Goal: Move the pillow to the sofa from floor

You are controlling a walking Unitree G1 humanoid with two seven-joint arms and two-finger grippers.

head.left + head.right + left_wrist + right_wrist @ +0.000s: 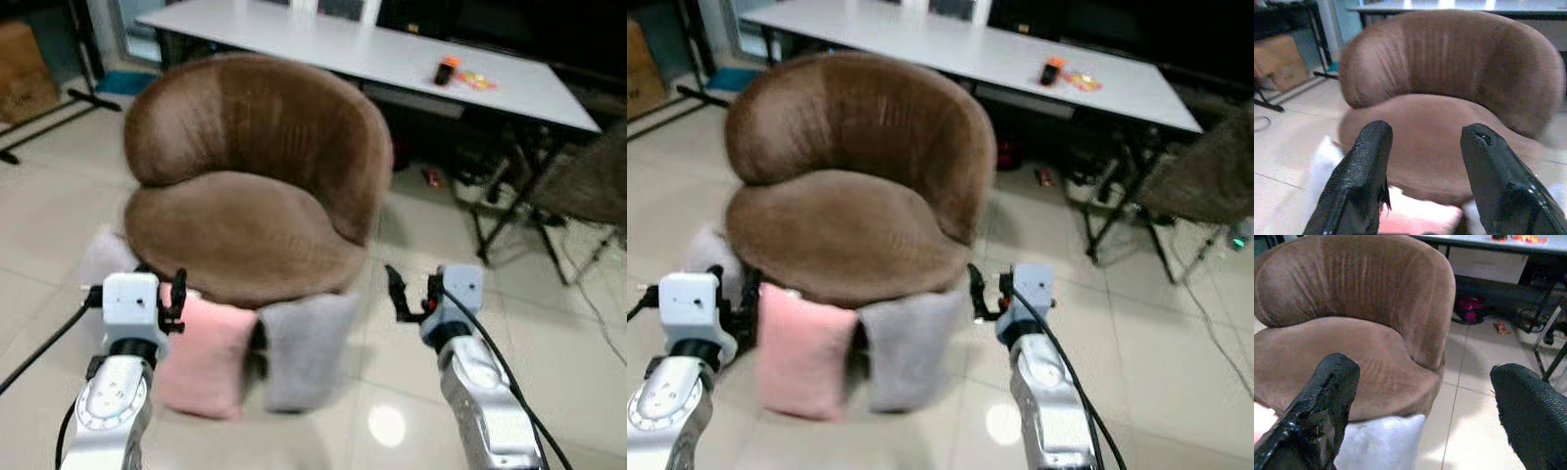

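Note:
A pink pillow (206, 357) stands on the tiled floor, leaning on the front of the brown round sofa chair (245, 215). A grey pillow (304, 348) leans beside it on the right, and a pale pillow (103, 257) lies by the chair's left side. My left gripper (176, 299) hovers open just above the pink pillow's upper left corner; the left wrist view looks between its fingers (1369, 161) at the seat and the pink pillow (1420, 218) below. My right gripper (413, 292) is open in the air, to the right of the grey pillow (1381, 440).
A long white table (372, 49) stands behind the chair, with a small orange item (448, 70) on it. A folding chair (588, 176) and cables are at the right. A cardboard box (20, 69) and stand legs sit at the far left.

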